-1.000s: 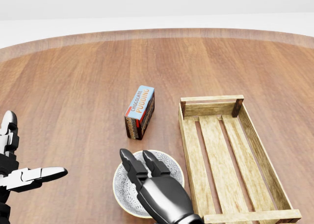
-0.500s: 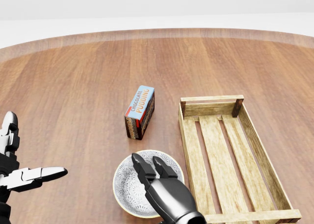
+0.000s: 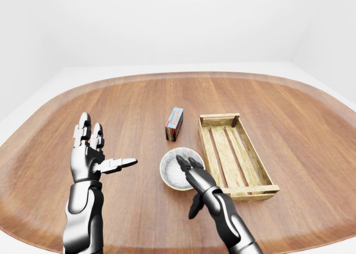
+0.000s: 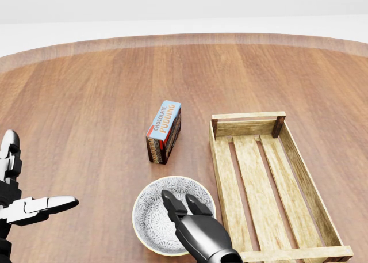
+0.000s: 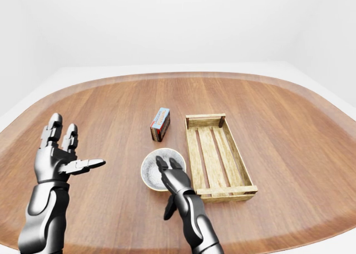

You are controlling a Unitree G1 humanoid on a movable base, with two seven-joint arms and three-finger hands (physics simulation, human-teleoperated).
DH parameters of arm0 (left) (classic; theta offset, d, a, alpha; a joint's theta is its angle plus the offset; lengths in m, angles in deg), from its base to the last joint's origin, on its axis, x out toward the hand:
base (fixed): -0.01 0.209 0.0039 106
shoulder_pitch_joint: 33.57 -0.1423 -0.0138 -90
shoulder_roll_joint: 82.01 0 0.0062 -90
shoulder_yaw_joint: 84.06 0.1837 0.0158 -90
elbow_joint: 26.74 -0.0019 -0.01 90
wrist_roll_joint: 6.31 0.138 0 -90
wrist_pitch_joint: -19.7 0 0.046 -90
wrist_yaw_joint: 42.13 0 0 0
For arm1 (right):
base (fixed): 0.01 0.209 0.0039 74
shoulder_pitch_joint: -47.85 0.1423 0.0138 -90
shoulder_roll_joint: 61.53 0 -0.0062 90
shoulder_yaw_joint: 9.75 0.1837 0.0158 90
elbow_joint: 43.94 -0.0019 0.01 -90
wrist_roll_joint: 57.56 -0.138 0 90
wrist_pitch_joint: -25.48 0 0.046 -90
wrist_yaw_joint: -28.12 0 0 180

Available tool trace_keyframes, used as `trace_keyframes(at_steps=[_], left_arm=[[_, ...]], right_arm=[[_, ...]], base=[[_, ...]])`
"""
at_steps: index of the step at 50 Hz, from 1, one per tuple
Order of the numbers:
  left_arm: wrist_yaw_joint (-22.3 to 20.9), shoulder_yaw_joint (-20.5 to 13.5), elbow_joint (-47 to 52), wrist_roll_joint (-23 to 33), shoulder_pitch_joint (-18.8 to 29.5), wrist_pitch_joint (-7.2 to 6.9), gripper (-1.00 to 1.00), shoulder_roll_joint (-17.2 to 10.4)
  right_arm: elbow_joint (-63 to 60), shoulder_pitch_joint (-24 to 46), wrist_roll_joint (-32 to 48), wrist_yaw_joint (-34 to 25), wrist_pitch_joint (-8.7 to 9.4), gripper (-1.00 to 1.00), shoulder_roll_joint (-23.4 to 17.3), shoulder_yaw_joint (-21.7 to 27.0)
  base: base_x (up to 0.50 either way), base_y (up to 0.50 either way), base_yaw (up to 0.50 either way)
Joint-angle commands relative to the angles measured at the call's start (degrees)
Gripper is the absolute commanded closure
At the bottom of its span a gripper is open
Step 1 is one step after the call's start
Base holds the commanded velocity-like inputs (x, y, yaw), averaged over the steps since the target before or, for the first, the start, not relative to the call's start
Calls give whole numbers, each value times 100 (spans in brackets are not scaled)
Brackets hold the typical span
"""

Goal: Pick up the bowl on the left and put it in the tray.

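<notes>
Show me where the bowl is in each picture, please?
Left-eye view: the bowl sits below the middle, just left of centre.
Head view: the bowl lies near the bottom edge, a little left of centre.
Right-eye view: the bowl sits below the middle, left of centre.
Shared landmark: the pudding box stands just above the bowl in every view.

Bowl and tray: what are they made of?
The bowl looks like glazed ceramic. It is white inside with a fine grey speckled pattern and a smooth cream rim, though painted plastic could look similar. The tray looks like bare, pale wood, with visible grain, separate slats with gaps between them, and darker corner posts.
</notes>
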Motion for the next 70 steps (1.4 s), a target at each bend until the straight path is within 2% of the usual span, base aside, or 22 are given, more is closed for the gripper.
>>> trace_keyframes(at_steps=[1,27,34,37,39,41,46,51,61,70], left_arm=[[-39,94,268,132,-310,0,-100,80],[-39,45,420,108,-339,0,-100,83],[-83,17,15,92,-215,0,-100,30],[-111,11,-250,78,-143,179,-100,-12],[-107,16,-308,58,-133,222,-100,-34],[-125,13,-534,44,-67,370,-100,-69],[-114,68,-710,53,-35,518,-100,-89],[-106,105,-785,55,-35,593,-100,-103],[-107,86,-711,24,-89,583,-100,-104],[-88,66,-470,22,-160,417,-100,-70]], right_arm=[[47,-25,86,-31,0,-100,92,28],[703,280,302,-62,0,-100,200,135],[809,472,421,-150,0,-100,294,129],[907,501,432,-112,0,-100,320,129],[987,506,443,-76,0,-100,323,129],[1070,527,466,-63,0,-100,320,139],[1013,556,518,-140,0,-100,329,152],[1131,584,546,-88,0,-100,364,137],[1228,451,721,-68,0,-100,418,-32],[1610,535,693,100,0,-100,479,-28]], base=[[0,0,0],[0,0,0],[0,0,0],[0,0,0],[0,0,0],[0,0,0],[0,0,0],[0,0,0],[0,0,0],[0,0,0]])
